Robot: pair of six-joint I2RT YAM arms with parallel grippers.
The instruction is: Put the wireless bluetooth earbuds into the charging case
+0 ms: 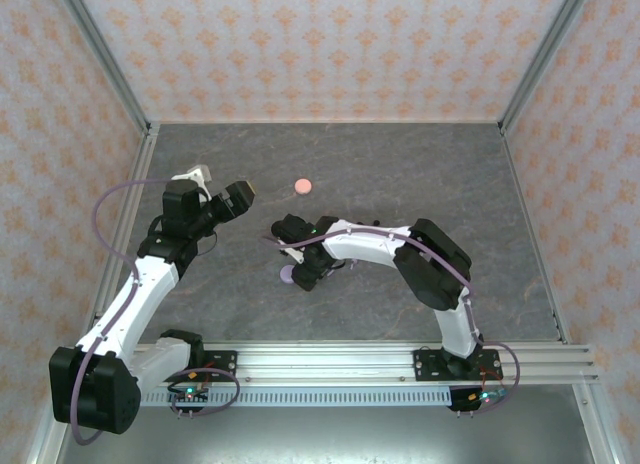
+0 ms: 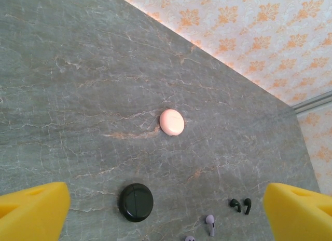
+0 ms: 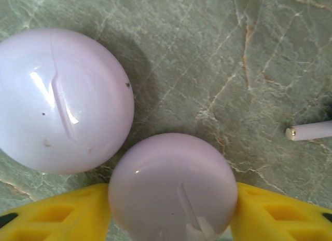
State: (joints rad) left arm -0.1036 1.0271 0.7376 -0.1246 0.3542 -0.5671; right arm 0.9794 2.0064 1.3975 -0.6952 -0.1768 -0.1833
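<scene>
- Nearest the bases, the right gripper (image 3: 171, 216) is narrowed to about half its spread around the nearer lilac shell (image 3: 171, 184). Its yellow fingers (image 3: 57, 212) meet the shell on both sides with no gap showing, so we read it as gripped; we cannot judge how firmly.
- A second lilac shell (image 3: 62, 101) lies just beside the first on the table (image 3: 218, 54). We cannot tell whether they are two cases or the hinged halves of one.
- A lilac stem (image 3: 311, 131), likely an earbud, lies apart to the right, outside any case.
- The left gripper (image 2: 166, 216) hangs wide open over the table and holds nothing.
- Beyond it lie a dark case (image 2: 136, 202), closed, a pair of black earbuds (image 2: 240, 205) and a lilac earbud (image 2: 210, 224), all loose on the table. The pink case (image 2: 171, 121) sits farthest out.
- What could go wrong: the shell is smooth and domed, so we expect it could squirt out of a pinch placed off its widest line. If the two shells are joined, lifting one would drag or flip the other and might knock the nearby stem.
- The right wrist view shows the finger contact and both shells, whereas overhead the arm covers the gripped shell but leaves most of the other in view. The left wrist view picks out the tiny earbuds, which are too small to make out overhead.
</scene>
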